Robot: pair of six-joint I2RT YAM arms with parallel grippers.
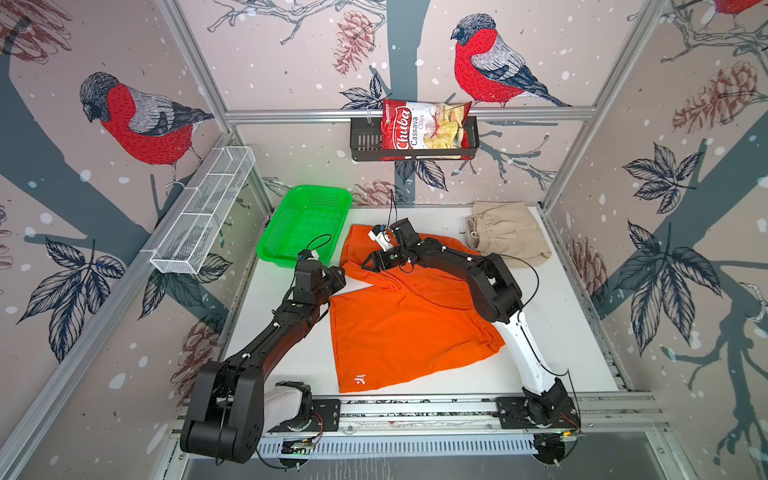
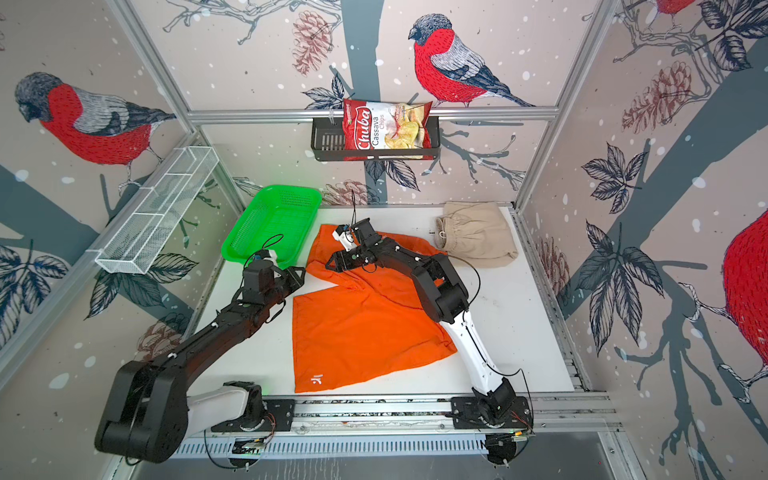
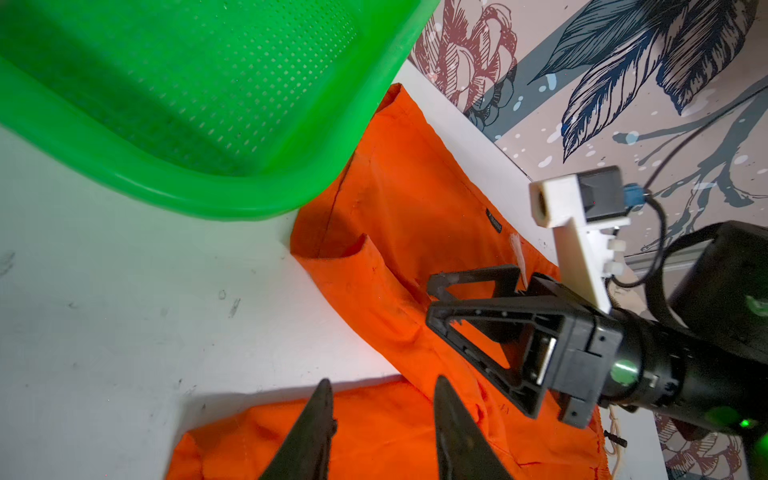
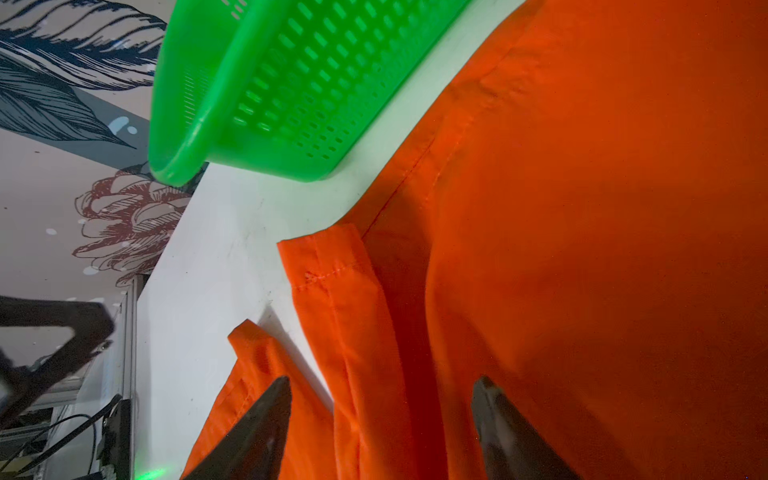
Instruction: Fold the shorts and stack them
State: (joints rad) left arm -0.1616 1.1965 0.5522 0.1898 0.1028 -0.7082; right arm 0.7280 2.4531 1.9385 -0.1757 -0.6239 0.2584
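1. Containers first: the green basket [image 1: 316, 190] sits at the far left of the table [image 1: 552, 332], and in both top views its perforated floor shows from rim to rim.
2. Up on the far wall, the black wall basket [image 1: 365, 141] holds a red chips bag [image 1: 424, 129], which stands upright and pokes above the rim.
3. On the left wall hangs a white wire shelf [image 1: 203, 212], split into compartments. The wall pattern shows through its mesh.
4. Now the task cloth: the orange shorts [image 1: 399, 332] sprawl across the middle of the table. One leg lies flat toward the near edge with a white logo [image 1: 360, 380] by its hem. The other part lies rumpled, running far and left to just beside the green basket.
5. The beige shorts [image 1: 509, 232] lie bunched in the far right corner, gathered waistband facing left. Their near left edge meets the orange cloth.
6. Left gripper [image 3: 382, 399]: jaws parted a moderate way with nothing between them. Its fingers [image 3: 311, 424] hang over the left edge of the orange shorts. They do not touch it.
7. Right gripper [image 4: 380, 386]: it reaches across the middle to the left with its jaws spread wider. Orange folds lie beneath the gap and nothing is pinched. In the left wrist view it hangs low over the rumpled leg, near the left gripper but apart from it.
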